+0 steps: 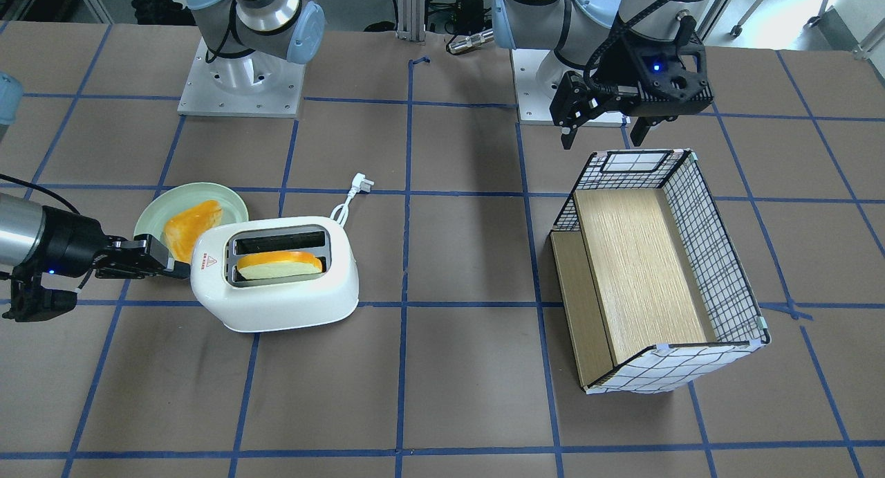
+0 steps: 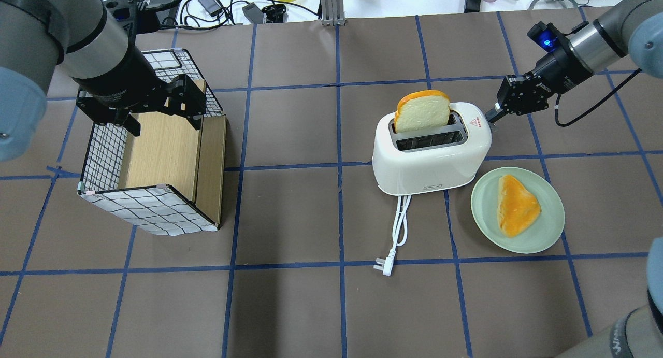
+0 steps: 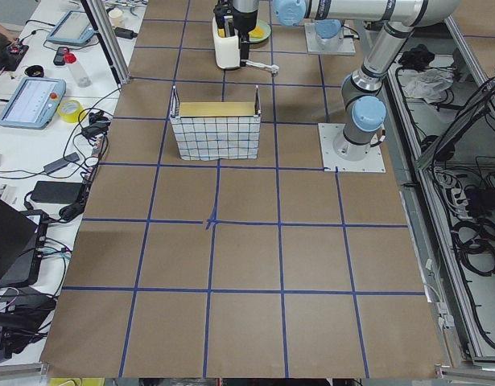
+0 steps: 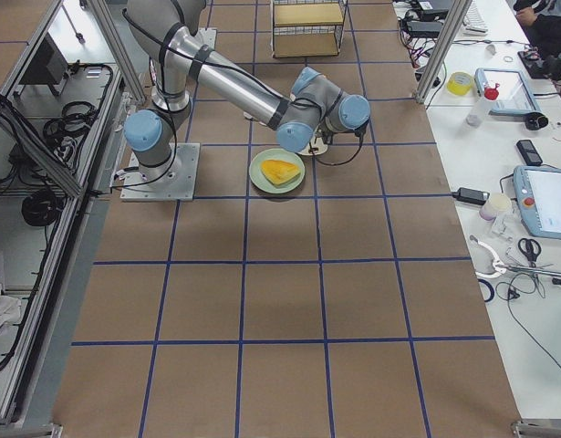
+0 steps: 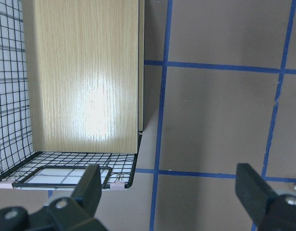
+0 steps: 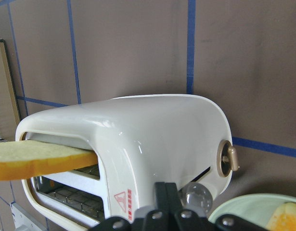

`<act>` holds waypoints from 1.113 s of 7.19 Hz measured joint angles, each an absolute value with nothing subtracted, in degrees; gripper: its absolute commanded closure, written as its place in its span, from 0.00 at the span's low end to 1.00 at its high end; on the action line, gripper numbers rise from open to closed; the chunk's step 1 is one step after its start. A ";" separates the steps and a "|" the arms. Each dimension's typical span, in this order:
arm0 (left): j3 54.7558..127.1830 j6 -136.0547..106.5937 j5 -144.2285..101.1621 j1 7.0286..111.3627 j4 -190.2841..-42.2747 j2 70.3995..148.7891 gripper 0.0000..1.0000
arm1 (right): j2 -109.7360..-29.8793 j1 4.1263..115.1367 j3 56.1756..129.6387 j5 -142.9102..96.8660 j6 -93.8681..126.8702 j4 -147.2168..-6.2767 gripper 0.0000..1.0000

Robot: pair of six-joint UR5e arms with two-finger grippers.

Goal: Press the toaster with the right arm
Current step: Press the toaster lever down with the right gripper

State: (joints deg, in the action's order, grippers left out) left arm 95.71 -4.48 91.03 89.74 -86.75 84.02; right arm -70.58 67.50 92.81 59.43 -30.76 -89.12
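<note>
The white toaster (image 1: 276, 291) stands on the table with a bread slice (image 1: 280, 265) upright in one slot. It also shows in the overhead view (image 2: 430, 156) and the right wrist view (image 6: 152, 139). My right gripper (image 1: 181, 270) is shut, its tip against the toaster's end. From overhead (image 2: 489, 118) the tip touches the end by the red triangle. In the right wrist view the closed fingers (image 6: 163, 192) sit beside the clear lever knob (image 6: 196, 197) and a gold dial (image 6: 229, 159). My left gripper (image 2: 164, 125) is open and empty over the checkered box (image 2: 103, 151).
A green plate (image 2: 544, 228) with a toast piece (image 2: 515, 205) lies beside the toaster, close to my right arm. The toaster's white cord and plug (image 2: 399, 228) trail on the table. The checkered box's wall (image 1: 719, 256) stands on the far side.
</note>
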 measured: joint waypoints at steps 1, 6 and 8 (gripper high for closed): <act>95.71 -4.48 91.03 89.74 -86.75 84.02 0.00 | -70.55 67.50 92.81 59.47 -30.74 -89.14 1.00; 95.71 -4.48 91.05 89.74 -86.75 84.02 0.00 | -70.15 67.42 92.90 59.58 -30.82 -89.21 1.00; 95.71 -4.48 91.05 89.74 -86.75 84.02 0.00 | -69.78 67.41 93.02 59.59 -31.05 -89.21 1.00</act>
